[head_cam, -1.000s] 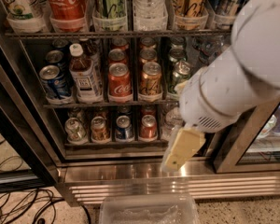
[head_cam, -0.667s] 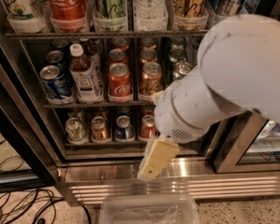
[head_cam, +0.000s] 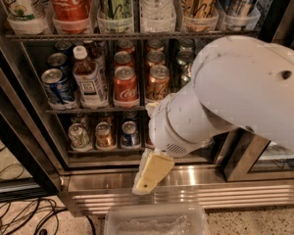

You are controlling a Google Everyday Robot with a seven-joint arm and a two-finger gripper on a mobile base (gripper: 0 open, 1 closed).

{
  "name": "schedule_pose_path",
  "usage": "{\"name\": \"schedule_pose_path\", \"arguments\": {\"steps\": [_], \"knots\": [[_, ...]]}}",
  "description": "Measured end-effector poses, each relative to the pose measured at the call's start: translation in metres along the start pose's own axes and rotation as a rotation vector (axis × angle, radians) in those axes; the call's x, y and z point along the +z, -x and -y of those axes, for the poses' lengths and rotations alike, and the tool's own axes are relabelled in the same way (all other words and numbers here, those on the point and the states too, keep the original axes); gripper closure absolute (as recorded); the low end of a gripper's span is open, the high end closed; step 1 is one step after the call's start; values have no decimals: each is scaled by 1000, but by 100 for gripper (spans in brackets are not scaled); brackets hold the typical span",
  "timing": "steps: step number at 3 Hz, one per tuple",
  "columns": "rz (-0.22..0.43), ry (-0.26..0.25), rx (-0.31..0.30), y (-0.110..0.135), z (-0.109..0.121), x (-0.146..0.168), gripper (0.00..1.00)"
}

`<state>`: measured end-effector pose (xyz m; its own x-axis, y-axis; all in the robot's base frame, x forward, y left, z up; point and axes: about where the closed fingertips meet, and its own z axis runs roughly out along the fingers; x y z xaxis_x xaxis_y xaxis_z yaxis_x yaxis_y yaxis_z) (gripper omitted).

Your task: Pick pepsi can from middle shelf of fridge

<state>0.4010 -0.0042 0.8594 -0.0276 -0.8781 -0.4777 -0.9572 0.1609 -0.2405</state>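
Swung left: my pale gripper (head_cam: pixel 151 175) hangs low before the stainless base grille (head_cam: pixel 235 192), likely staged for the reach-in; it's open and empty. Short blue aluminium pepsi can (head_cam: pixel 56 87) stands front-left on the dark wire middle shelf (head_cam: pixel 95 110).

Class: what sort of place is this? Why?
Likely a shop or canteen: a dark-framed glass-door drinks cooler, a wire rack of short cans, the cream pincer hanging before its steel grille.

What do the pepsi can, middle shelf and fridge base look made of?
Pepsi can: looks like aluminium, with glossy blue print and a bare silver top. Middle shelf: thin dark wire, probably coated metal. Fridge base: brushed stainless steel, judging by its sheen. Gripper, low in front of the base: matte cream, likely plastic.
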Motion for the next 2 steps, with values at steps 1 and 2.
{"name": "schedule_pose_path", "arguments": {"steps": [1, 2], "knots": [[12, -10, 6, 3, -2, 3, 0], [30, -25, 35, 3, -20, 32, 0]]}}
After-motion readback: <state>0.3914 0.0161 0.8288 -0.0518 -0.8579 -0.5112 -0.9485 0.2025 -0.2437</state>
